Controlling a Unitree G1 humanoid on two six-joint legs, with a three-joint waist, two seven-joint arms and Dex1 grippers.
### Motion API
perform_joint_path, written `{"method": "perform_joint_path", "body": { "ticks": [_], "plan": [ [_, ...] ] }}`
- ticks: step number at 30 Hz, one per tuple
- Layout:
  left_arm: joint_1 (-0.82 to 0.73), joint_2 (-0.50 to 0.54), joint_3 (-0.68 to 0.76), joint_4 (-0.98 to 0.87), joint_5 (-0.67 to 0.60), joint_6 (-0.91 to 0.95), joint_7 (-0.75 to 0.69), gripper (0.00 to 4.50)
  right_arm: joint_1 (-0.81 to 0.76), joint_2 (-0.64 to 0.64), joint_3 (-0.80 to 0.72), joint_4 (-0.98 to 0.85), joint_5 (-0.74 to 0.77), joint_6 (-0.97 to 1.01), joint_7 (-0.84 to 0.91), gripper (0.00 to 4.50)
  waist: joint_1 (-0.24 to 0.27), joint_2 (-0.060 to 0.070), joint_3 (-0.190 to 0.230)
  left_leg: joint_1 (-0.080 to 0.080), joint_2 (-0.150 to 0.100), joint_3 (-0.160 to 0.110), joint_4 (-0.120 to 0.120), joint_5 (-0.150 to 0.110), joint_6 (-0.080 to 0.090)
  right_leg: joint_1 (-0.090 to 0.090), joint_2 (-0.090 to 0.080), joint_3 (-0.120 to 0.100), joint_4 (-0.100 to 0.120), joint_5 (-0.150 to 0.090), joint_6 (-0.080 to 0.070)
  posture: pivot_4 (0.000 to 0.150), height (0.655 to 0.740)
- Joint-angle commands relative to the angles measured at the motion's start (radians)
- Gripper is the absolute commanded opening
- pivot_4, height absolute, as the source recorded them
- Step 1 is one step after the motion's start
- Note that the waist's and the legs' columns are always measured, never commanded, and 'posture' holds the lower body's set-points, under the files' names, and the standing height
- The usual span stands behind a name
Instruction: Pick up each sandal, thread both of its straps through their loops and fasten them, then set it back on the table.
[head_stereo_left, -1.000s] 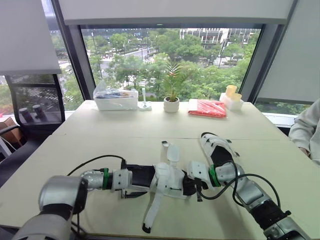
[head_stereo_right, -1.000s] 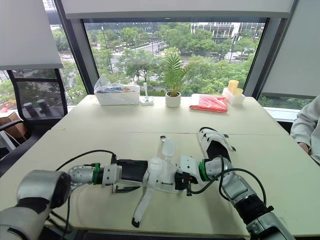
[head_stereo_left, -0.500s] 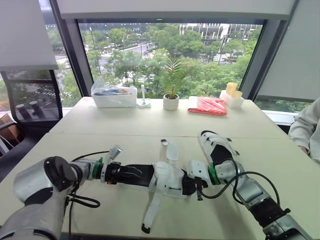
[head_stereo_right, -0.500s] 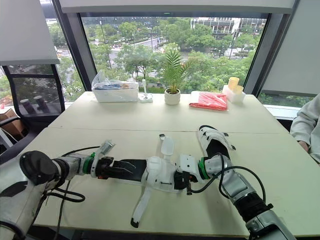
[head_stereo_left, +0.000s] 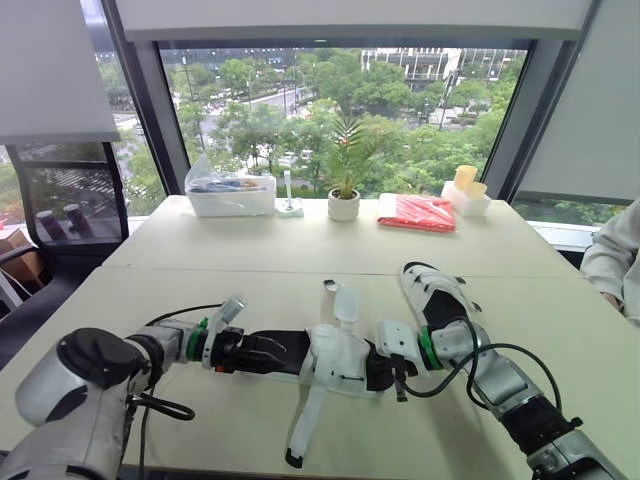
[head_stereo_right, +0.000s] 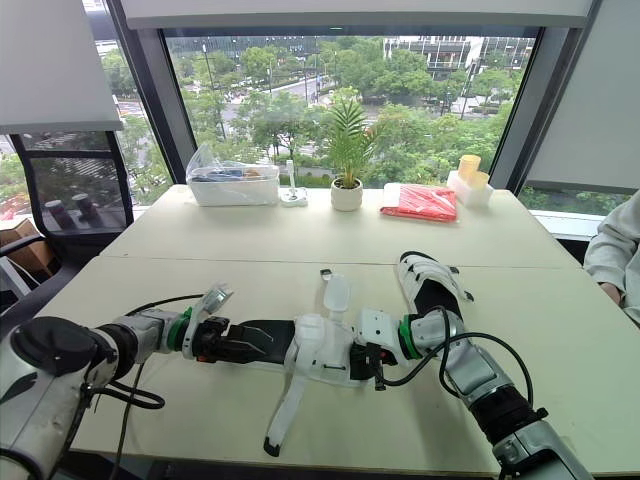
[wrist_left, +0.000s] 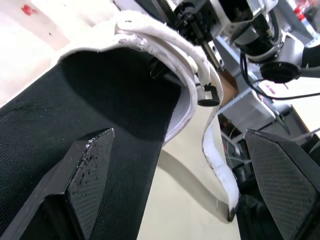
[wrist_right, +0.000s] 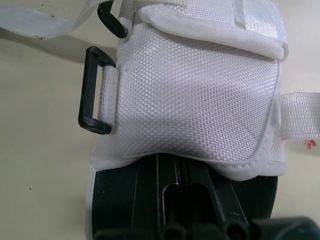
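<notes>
A clear plastic tub (head_stereo_left: 231, 197) of blue items (head_stereo_left: 226, 186) and a white pot (head_stereo_left: 343, 209) holding a palm (head_stereo_left: 347, 150) are set upper centre on the pale table (head_stereo_left: 250, 255), below a window (head_stereo_left: 400, 110). The white-strapped black sandal (head_stereo_left: 335, 358) is laid left-to-right at lower centre, heel left, toe clamped by the right gripper (head_stereo_left: 380, 368). The left gripper (head_stereo_left: 272, 352) is spread wide.

Head stereo pair sits up high looking forward and down over the table (head_stereo_left: 250, 262) toward the window (head_stereo_right: 340, 100), basically the same framing, and both wrist cams are jammed right up against the same white sandal (head_stereo_left: 338, 360) lower centre, from opposite ends.
</notes>
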Motion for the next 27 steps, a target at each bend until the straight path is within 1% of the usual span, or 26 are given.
{"method": "perform_joint_path", "body": {
  "ticks": [1,2,4,6,7,8,9,10,13,14,15,16,17,18,19,20,21,22,23,25,27],
  "plan": [
    [-0.089,-0.011,0.014,0.049,-0.205,-0.119,0.094,4.30,0.037,0.006,0.042,0.032,-0.046,0.036,-0.009,0.00,0.003,-0.004,0.003,-0.001,0.000,0.000,0.000,0.000,0.000,-0.001,0.000,0.000,0.001,0.000,0.000,0.150,0.7374],
    [-0.109,-0.017,0.016,0.049,-0.250,-0.187,0.176,4.30,0.039,0.006,0.040,0.030,-0.046,0.038,-0.009,0.00,0.006,-0.006,0.004,-0.002,0.000,0.000,0.001,0.001,-0.001,-0.002,-0.001,0.000,0.002,0.000,0.000,0.150,0.7374],
    [-0.141,-0.041,0.002,0.049,-0.336,-0.380,0.403,4.30,0.041,0.007,0.038,0.027,-0.047,0.039,-0.010,0.00,0.008,-0.009,0.006,-0.002,-0.001,-0.001,0.001,0.001,-0.002,-0.003,-0.004,0.000,0.003,0.000,0.000,0.150,0.7374],
    [-0.142,-0.119,-0.034,-0.069,-0.436,-0.497,0.606,4.30,0.040,0.007,0.036,0.027,-0.048,0.040,-0.011,0.00,0.006,-0.010,0.005,-0.002,-0.001,0.000,0.001,0.001,-0.003,-0.003,-0.006,0.000,0.002,0.001,0.000,0.150,0.7374],
    [-0.136,-0.167,-0.062,-0.155,-0.479,-0.507,0.695,4.30,0.040,0.007,0.036,0.028,-0.048,0.040,-0.011,0.00,0.004,-0.009,0.005,-0.002,-0.001,0.001,0.000,0.001,-0.003,-0.003,-0.008,0.000,0.002,0.001,0.000,0.150,0.7374],
    [-0.132,-0.208,-0.081,-0.227,-0.524,-0.505,0.752,4.30,0.040,0.007,0.035,0.027,-0.048,0.041,-0.012,0.00,0.001,-0.009,0.005,-0.002,-0.001,0.003,-0.001,0.001,-0.003,-0.005,-0.009,0.000,0.003,0.001,0.000,0.150,0.7374],
    [-0.126,-0.248,-0.105,-0.299,-0.563,-0.491,0.794,4.30,0.040,0.007,0.035,0.027,-0.048,0.042,-0.012,0.00,-0.001,-0.009,0.005,-0.002,-0.001,0.004,-0.002,0.001,-0.003,-0.006,-0.010,0.000,0.003,0.001,0.000,0.150,0.7374],
    [-0.121,-0.281,-0.123,-0.354,-0.606,-0.466,0.801,4.30,0.040,0.007,0.035,0.026,-0.048,0.042,-0.013,0.00,-0.001,-0.009,0.005,-0.003,-0.001,0.005,-0.003,0.001,-0.003,-0.008,-0.010,0.000,0.004,0.001,0.000,0.150,0.7374],
    [-0.113,-0.362,-0.173,-0.482,-0.734,-0.327,0.752,4.30,0.041,0.005,0.035,0.027,-0.049,0.042,-0.012,0.00,0.001,-0.010,0.006,-0.003,-0.002,0.009,-0.002,0.001,-0.004,-0.014,-0.010,0.000,0.012,0.001,0.000,0.150,0.7374],
    [-0.127,-0.370,-0.183,-0.481,-0.777,-0.241,0.722,4.30,0.041,0.005,0.035,0.026,-0.049,0.043,-0.011,0.00,0.002,-0.010,0.006,-0.003,-0.002,0.010,-0.002,0.001,-0.004,-0.014,-0.009,-0.001,0.012,0.001,0.000,0.150,0.7374],
    [-0.172,-0.335,-0.179,-0.382,-0.802,-0.138,0.643,4.30,0.040,0.005,0.036,0.027,-0.050,0.043,-0.011,0.00,0.001,-0.011,0.006,-0.003,-0.002,0.010,-0.001,0.001,-0.004,-0.014,-0.009,-0.001,0.012,0.001,0.000,0.150,0.7374],
    [-0.223,-0.280,-0.175,-0.245,-0.808,-0.058,0.543,4.30,0.039,0.006,0.037,0.028,-0.051,0.043,-0.011,0.00,0.001,-0.012,0.007,-0.003,-0.002,0.011,0.000,0.001,-0.004,-0.013,-0.008,-0.001,0.012,0.001,0.000,0.150,0.7374],
    [-0.268,-0.226,-0.176,-0.117,-0.804,-0.009,0.460,4.30,0.038,0.006,0.038,0.028,-0.052,0.044,-0.012,0.00,0.000,-0.013,0.009,-0.003,-0.003,0.012,0.000,0.001,-0.003,-0.014,-0.008,-0.001,0.012,0.001,0.000,0.150,0.7374],
    [-0.305,-0.180,-0.198,-0.020,-0.765,0.071,0.337,4.30,0.037,0.007,0.039,0.028,-0.052,0.044,-0.013,0.00,-0.002,-0.014,0.010,-0.003,-0.005,0.013,0.001,0.001,-0.003,-0.014,-0.007,-0.001,0.011,0.001,0.000,0.150,0.7374],
    [-0.325,-0.154,-0.228,0.026,-0.721,0.144,0.220,4.30,0.036,0.007,0.040,0.028,-0.052,0.045,-0.013,0.00,-0.003,-0.014,0.010,-0.003,-0.005,0.013,0.001,0.001,-0.003,-0.014,-0.006,-0.002,0.012,0.000,0.000,0.150,0.7374],
    [-0.335,-0.139,-0.261,0.044,-0.679,0.207,0.119,4.30,0.034,0.008,0.041,0.028,-0.052,0.045,-0.014,0.00,-0.003,-0.014,0.010,-0.003,-0.005,0.014,0.001,0.001,-0.002,-0.013,-0.006,-0.002,0.012,0.000,0.000,0.150,0.7374],
    [-0.340,-0.131,-0.287,0.049,-0.655,0.250,0.052,4.30,0.033,0.009,0.042,0.029,-0.053,0.045,-0.015,0.00,-0.004,-0.014,0.010,-0.002,-0.005,0.014,0.001,0.001,-0.002,-0.013,-0.006,-0.002,0.012,0.000,0.001,0.150,0.7374],
    [-0.332,-0.127,-0.302,0.049,-0.594,0.278,0.012,4.30,0.032,0.010,0.042,0.029,-0.052,0.046,-0.015,0.00,-0.004,-0.014,0.010,-0.001,-0.005,0.014,0.001,0.001,-0.002,-0.012,-0.006,-0.002,0.012,0.000,0.001,0.150,0.7374],
    [-0.307,-0.123,-0.304,0.049,-0.489,0.285,-0.006,4.30,0.030,0.011,0.043,0.030,-0.053,0.045,-0.016,0.00,-0.005,-0.014,0.010,-0.001,-0.004,0.015,0.001,0.001,-0.002,-0.012,-0.006,-0.002,0.012,0.000,0.001,0.150,0.7374],
    [-0.241,-0.114,-0.303,0.049,-0.297,0.239,-0.015,4.30,0.028,0.012,0.046,0.032,-0.053,0.044,-0.018,0.00,-0.007,-0.013,0.010,-0.001,-0.004,0.015,0.001,0.001,-0.002,-0.012,-0.005,-0.002,0.012,0.000,0.001,0.150,0.7374],
    [-0.187,-0.097,-0.292,0.049,-0.175,0.215,-0.015,4.30,0.027,0.013,0.049,0.033,-0.053,0.043,-0.021,0.00,-0.009,-0.014,0.010,-0.001,-0.003,0.015,0.001,0.001,-0.002,-0.013,-0.005,-0.001,0.012,0.000,0.001,0.150,0.7374]
  ]
}}
